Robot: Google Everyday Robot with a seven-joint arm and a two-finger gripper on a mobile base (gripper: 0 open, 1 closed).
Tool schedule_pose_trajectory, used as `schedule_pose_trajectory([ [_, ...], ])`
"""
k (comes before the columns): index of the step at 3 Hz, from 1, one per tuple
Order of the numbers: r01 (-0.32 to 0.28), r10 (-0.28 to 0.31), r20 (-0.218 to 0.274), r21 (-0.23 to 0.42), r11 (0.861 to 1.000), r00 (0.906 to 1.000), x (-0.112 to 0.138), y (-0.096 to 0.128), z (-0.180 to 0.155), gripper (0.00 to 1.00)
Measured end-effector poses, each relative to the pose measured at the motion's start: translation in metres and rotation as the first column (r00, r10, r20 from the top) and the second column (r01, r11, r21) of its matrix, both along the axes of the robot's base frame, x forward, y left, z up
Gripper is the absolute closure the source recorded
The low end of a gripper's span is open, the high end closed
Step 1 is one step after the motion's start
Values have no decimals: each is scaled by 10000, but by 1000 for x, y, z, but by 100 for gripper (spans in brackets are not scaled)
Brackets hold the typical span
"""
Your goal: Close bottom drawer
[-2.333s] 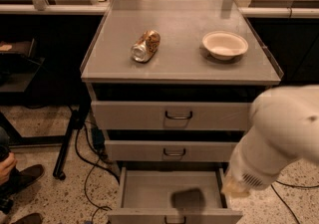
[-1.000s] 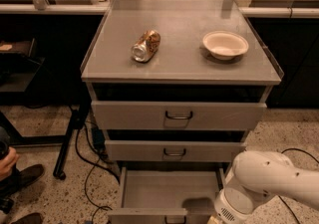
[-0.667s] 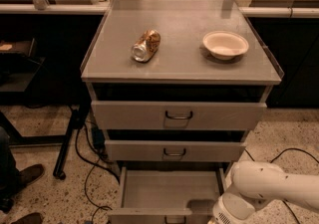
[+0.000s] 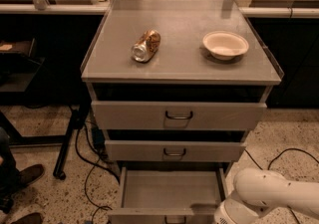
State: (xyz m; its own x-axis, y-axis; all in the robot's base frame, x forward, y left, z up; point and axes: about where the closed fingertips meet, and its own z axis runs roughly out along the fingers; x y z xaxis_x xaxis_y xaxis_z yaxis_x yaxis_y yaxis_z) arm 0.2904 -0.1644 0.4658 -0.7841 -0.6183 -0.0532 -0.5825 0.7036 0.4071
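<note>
The bottom drawer (image 4: 169, 189) of the grey metal cabinet stands pulled out, a shallow empty tray. Its low front panel (image 4: 149, 215) lies at the lower edge of the camera view. My white arm (image 4: 271, 195) comes in from the lower right, and its wrist (image 4: 233, 213) sits at the drawer's front right corner. The gripper itself is below the frame's lower edge and does not show. The middle drawer (image 4: 174, 151) and top drawer (image 4: 178, 115) above it are nearly shut, each with a dark gap over it.
A crushed can (image 4: 146, 45) and a white bowl (image 4: 225, 44) lie on the cabinet top (image 4: 182, 66). Cables (image 4: 87, 168) trail on the speckled floor at left, near a black stand leg (image 4: 67, 146). A person's shoes (image 4: 22, 175) are at far left.
My arm has dropped from in front of the cabinet's right side to the lower right corner, beside the open drawer's front. The drawer is still open.
</note>
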Motion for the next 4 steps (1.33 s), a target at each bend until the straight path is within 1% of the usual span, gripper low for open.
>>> schedule_pose_trajectory([
  [1,1448,-1448,-43,50,9894,9894,1,-11,-30,100],
  [2,2884,-2881,-227,100,9575,9573,12,-28,-72,100],
  [3,3801,-3803,-674,-150,9248,9224,11,-39,-121,100],
  [4,3801,-3802,-675,-150,9248,9224,11,-39,-121,100],
])
